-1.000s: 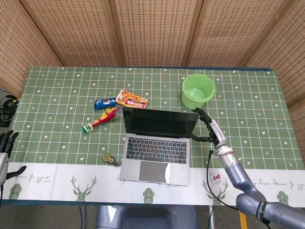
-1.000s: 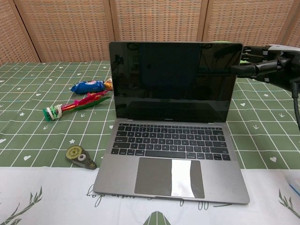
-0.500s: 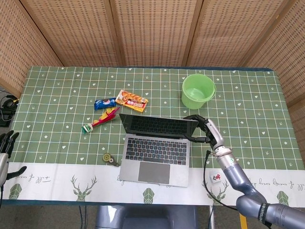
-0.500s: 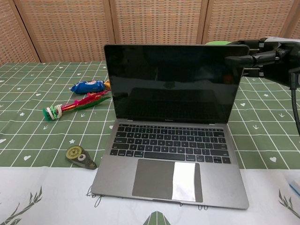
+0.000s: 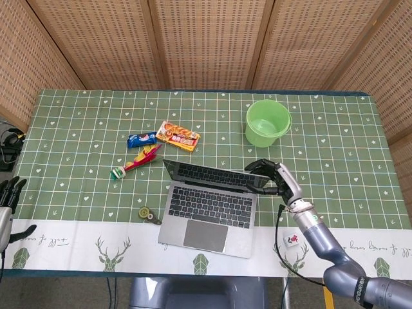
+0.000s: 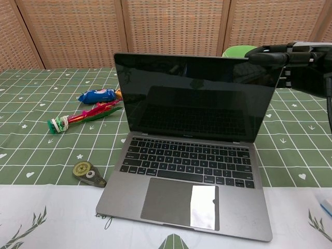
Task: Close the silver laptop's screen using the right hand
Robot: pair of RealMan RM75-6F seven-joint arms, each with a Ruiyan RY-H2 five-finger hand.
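The table (image 5: 77, 122), covered in a green checked cloth with a white deer-printed border along the near edge, carries everything here. Largest on it is the silver laptop (image 5: 209, 209), sitting near the front edge at the middle, its base slightly askew and its dark screen (image 6: 194, 98) tipped forward over the keyboard but not down. The right hand (image 5: 273, 178) is at the screen's upper right corner, its fingers (image 6: 267, 55) hooked over the top edge and touching the lid; it rests on the lid rather than grasping it, fingers curved and a little apart. Behind the laptop and to the right stands a green bucket (image 5: 268, 121), upright and well apart from the screen; its inside shows only green plastic in the head view, and in the chest view only a sliver of its rim shows above the lid. The left hand (image 5: 9, 193) sits at the far left edge of the head view, off the table, fingers pointing up; whether it is apart or closed cannot be told. Behind the left part of the laptop lie an orange snack packet (image 5: 177, 135), a blue packet (image 5: 142, 139) just beside it, and, left of the laptop, a red and green wrapped item (image 5: 135, 162). Smallest is a round tape dispenser (image 6: 88, 173) near the laptop's front left corner.
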